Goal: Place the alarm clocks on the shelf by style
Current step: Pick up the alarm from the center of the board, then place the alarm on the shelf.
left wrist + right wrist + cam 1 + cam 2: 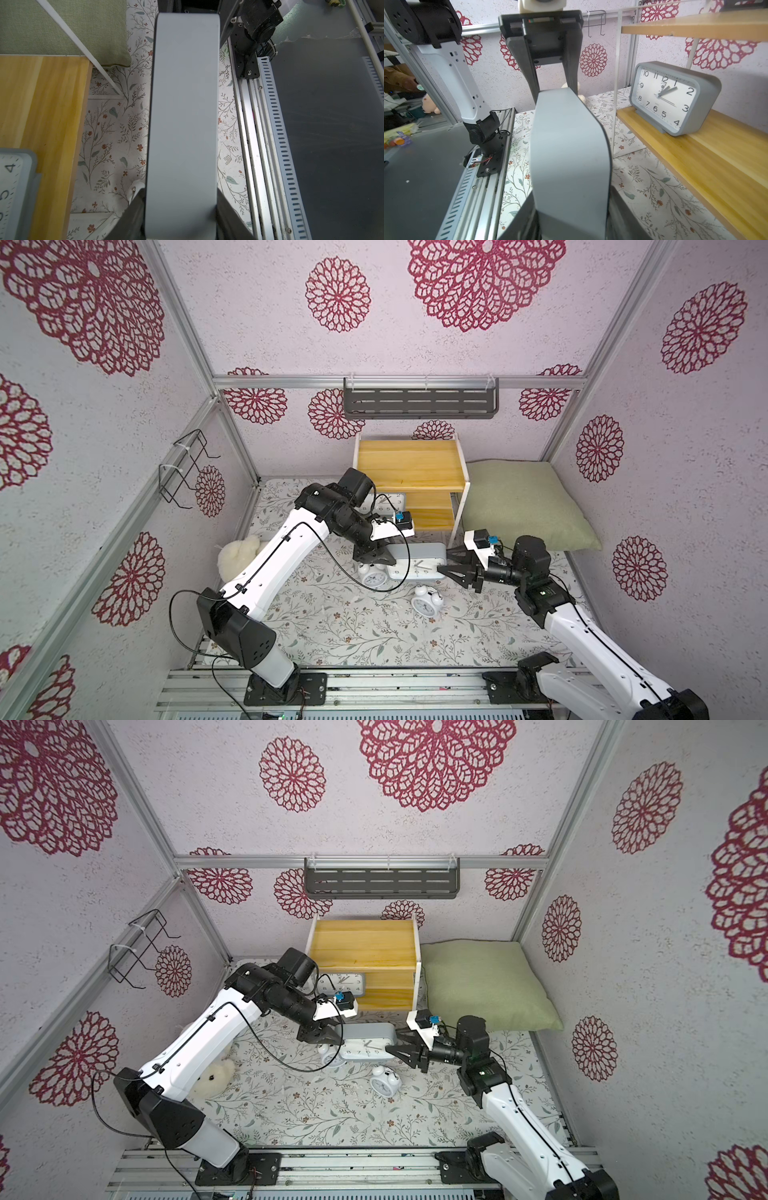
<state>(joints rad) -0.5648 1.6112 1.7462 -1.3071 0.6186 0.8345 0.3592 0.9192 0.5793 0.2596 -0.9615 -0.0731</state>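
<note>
Handover, probably: clamping flat grey rectangular alarm clock (417,553) between left gripper (380,559) and right gripper (445,568) at opposite ends, bound for matching grey rectangular clock (675,97) beyond.

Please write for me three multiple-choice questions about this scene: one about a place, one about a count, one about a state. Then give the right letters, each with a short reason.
1. Where does the free grey clock stand?
A. on the lower board of the shelf
B. on the green pillow
C. in the dark wall rack

2. How many round white twin-bell clocks are on the floral mat?
A. one
B. two
C. four

3. What is the state of the other grey clock?
A. lying untouched on the mat
B. gripped at its two ends by the left pincer and the right pincer
C. standing on the top board

Answers:
1 A: the right wrist view shows it upright on the lower board.
2 B: both top views show one lying in the open and one partly under the held clock.
3 B: each wrist view shows dark fingers against both sides of its body.
</note>
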